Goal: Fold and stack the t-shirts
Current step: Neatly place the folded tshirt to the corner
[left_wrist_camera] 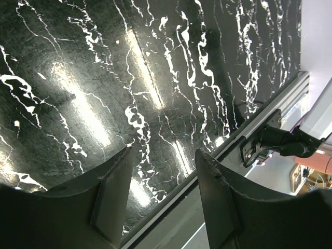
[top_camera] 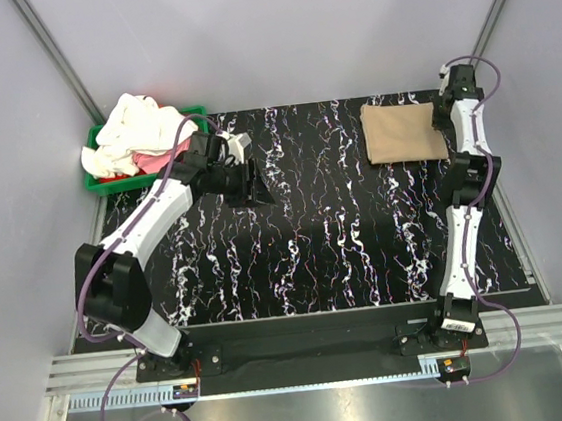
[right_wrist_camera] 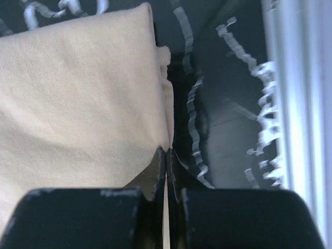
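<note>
only the right wrist view shows the right gripper (right_wrist_camera: 167, 153) pinched together at the edge of the tan t-shirt (right_wrist_camera: 78, 93); well left of it, the left gripper (left_wrist_camera: 163, 155) stands spread.

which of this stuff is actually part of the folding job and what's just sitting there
Job: folded tan t-shirt; cream-white t-shirt; pink-red t-shirt.
Just there: green bin, holding the two unfolded shirts.

Tan-khaki t-shirt (top_camera: 403, 131): folded into a flat, neat rectangle, lying on the far right of the counter (top_camera: 314, 237). Cream-white t-shirt (top_camera: 137, 130): unfolded, crumpled in a heap atop the green bin (top_camera: 117, 182) at the far left corner. Pink-red t-shirt (top_camera: 155, 161): bunched beneath it, partly visible on the heap's near side.
</note>
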Tool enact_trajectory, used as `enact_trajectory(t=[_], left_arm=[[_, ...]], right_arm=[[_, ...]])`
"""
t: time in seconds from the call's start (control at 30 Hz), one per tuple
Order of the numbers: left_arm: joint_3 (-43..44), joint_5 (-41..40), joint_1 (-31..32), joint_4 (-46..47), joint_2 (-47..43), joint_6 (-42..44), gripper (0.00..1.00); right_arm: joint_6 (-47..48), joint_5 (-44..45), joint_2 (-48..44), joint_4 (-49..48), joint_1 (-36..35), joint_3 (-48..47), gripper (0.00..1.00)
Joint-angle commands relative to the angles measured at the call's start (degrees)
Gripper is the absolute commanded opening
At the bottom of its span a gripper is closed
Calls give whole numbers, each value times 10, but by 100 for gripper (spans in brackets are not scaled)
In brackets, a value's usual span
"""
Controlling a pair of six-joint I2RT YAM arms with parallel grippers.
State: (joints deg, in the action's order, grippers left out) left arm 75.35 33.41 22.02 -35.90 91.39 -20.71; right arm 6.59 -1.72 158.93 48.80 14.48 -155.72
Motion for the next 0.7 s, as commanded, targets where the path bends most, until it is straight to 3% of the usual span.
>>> enact_trajectory(t=[0.0, 0.33, 0.53, 0.63, 0.67], left_arm=[[-1, -12, 6, 16, 11, 15, 56], [1, -6, 8, 16, 29, 15, 56], [1, -19, 14, 17, 19, 18, 56], [2, -12, 15, 16, 20, 17, 56], [3, -10, 16, 15, 20, 17, 56]], right_arm=[[32, 32, 10, -78, 14, -11, 0], [53, -7, 55, -153, 36, -58, 0], [52, -24, 49, -203, 37, -62, 6], [34, -6, 27, -209, 37, -55, 28], [27, -7, 12, -205, 37, -46, 47]])
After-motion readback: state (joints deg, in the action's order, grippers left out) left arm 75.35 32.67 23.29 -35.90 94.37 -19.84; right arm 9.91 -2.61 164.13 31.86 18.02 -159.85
